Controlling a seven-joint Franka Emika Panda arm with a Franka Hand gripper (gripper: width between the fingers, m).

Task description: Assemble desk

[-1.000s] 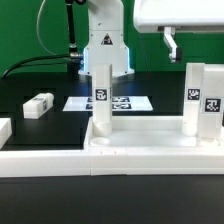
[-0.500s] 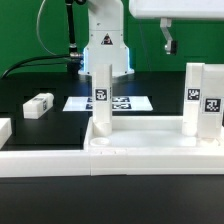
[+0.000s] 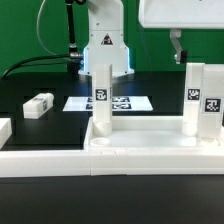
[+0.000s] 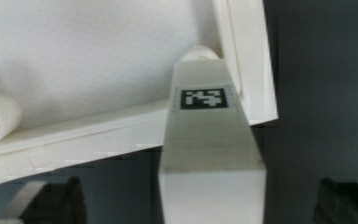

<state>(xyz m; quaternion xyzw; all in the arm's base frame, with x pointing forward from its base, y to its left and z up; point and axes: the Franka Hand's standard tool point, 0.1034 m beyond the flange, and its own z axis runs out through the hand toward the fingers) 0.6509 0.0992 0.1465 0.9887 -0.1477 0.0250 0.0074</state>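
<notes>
- The desk is partly built: its top lies at the near edge of the tabletop. Three legs stand upright in it, one on the exterior view's left and two on the exterior view's right.
- The fingers hang above a right leg, spread wide with one on each side of it and touching nothing, so they are released.
- The step in hand looks like seating or tightening this right leg in its corner.
- The next move probably calls for a straight descent centred on the post. The fingers would then close on two flat faces and turn about the leg's own axis without tipping it.
- A fourth leg lies loose on its side, far out on the exterior view's left and well apart from the desk. It will likely be wanted later.
- The tabletop is flat, black and matte. White rails run along its near edge, touching the top.
- The marker board lies flat beyond the desk, in front of the arm's base.
- A green wall closes the far side.
- Bare tabletop lies between the loose leg and the desk, which leaves space to work.
</notes>
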